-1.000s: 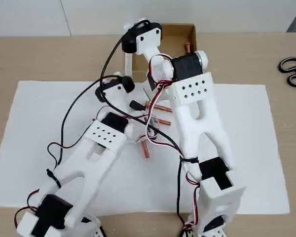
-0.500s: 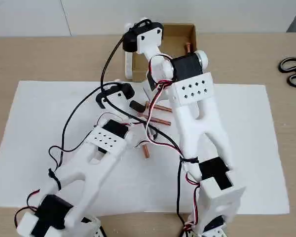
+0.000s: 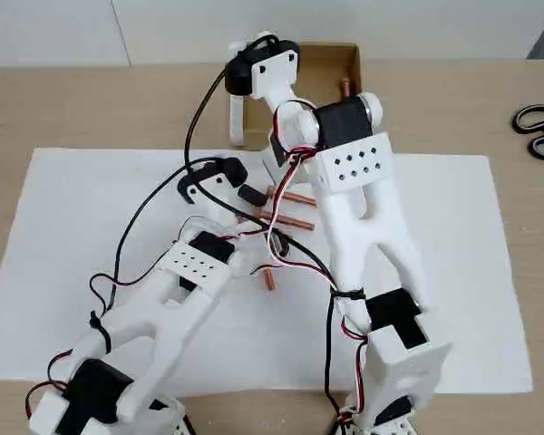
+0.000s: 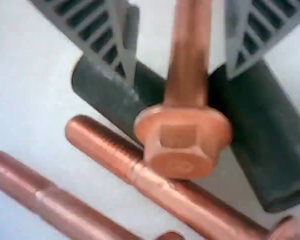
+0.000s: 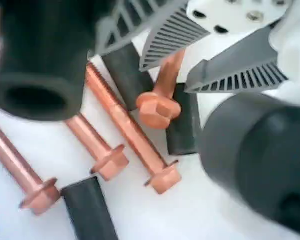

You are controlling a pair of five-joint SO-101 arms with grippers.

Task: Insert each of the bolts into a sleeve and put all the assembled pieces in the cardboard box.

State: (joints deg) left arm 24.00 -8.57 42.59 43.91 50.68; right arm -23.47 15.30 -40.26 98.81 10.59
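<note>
Left gripper (image 4: 179, 75) has a copper bolt (image 4: 187, 100) pinched narrow between its ribbed fingers (image 4: 100, 35). The head end pokes out past the tips, held just above two dark sleeves (image 4: 115, 100) (image 4: 260, 140) that lie near each other on the white paper (image 3: 453, 272). Small gaps show beside the shank at the tips, so imo the real contact is farther up, hidden. Right gripper (image 3: 238, 122) is over the white paper, holding a dark sleeve.

Tips for this step (bolt into sleeve, afaict):
- Keep the pinch firm, a round shank rolls.
- The far end of the shank is hidden and that's the end that goes in, so prob a regrip is needed, or the sleeve comes on from that side.
- Line the shank up w/ the bore before pushing.
- Sleeves look loose and will likely skid, so brace one w/ the other arm.

Count:
- Right wrist view: 4 bolts incl. the held one, three on paper (image 5: 127, 125) (image 5: 92, 142) (image 5: 15, 160).
- Same view: 3 sleeves, w/ a third sleeve (image 5: 87, 210) off to one side.
- High view: the bolt (image 3: 267, 276) by the left arm is prob the held one.
- 1 copper end (image 3: 345, 87) in the box.
- 1 blurry black tube (image 5: 35, 85) close to the right cam, the sleeve in the right gripper.
- 1 pair of scissors (image 3: 537, 127), well apart.
</note>
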